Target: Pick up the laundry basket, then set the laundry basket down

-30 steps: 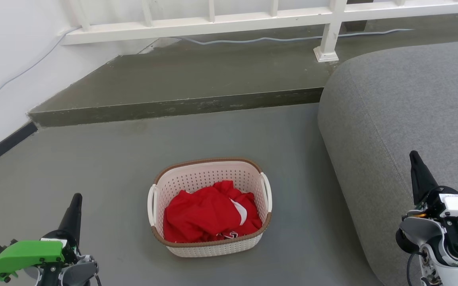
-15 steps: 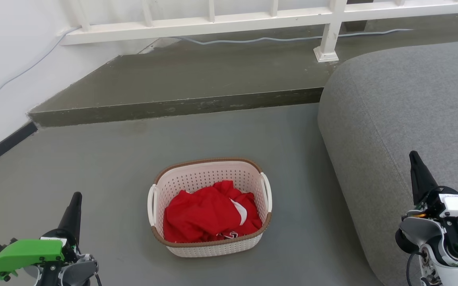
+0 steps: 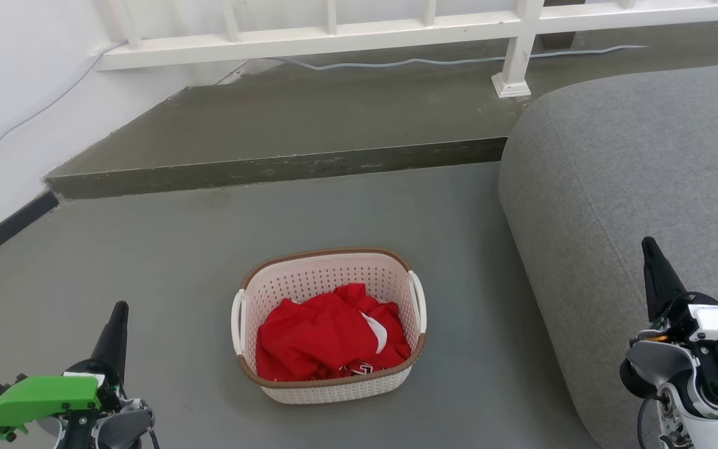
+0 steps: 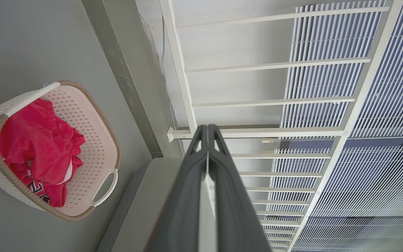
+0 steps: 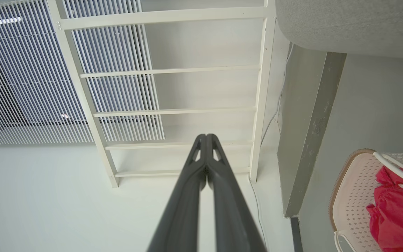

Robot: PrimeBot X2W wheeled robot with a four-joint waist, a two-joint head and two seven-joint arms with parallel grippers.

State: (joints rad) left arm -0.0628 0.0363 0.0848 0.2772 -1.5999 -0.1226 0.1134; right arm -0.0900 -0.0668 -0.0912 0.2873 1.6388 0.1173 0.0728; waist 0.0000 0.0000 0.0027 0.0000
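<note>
The laundry basket [image 3: 328, 268] stands on the grey floor in the middle of the head view: cream perforated walls, brown rim, a white handle on each side, red clothing bunched inside. It also shows at the left of the left wrist view [image 4: 96, 140] and at the lower right of the right wrist view [image 5: 353, 189]. My left gripper [image 3: 119, 310] is shut at the lower left, well apart from the basket. My right gripper [image 3: 647, 242] is shut at the lower right, over the sofa's edge. In both wrist views the fingers [image 4: 206, 131] [image 5: 206, 137] press together with nothing held.
A large grey sofa [image 3: 633, 168] fills the right side, close to the basket's right handle. Behind the basket a raised concrete step [image 3: 284, 165] runs across, with a white railing [image 3: 396, 28] and a cable beyond. A white wall [image 3: 4, 106] borders the left.
</note>
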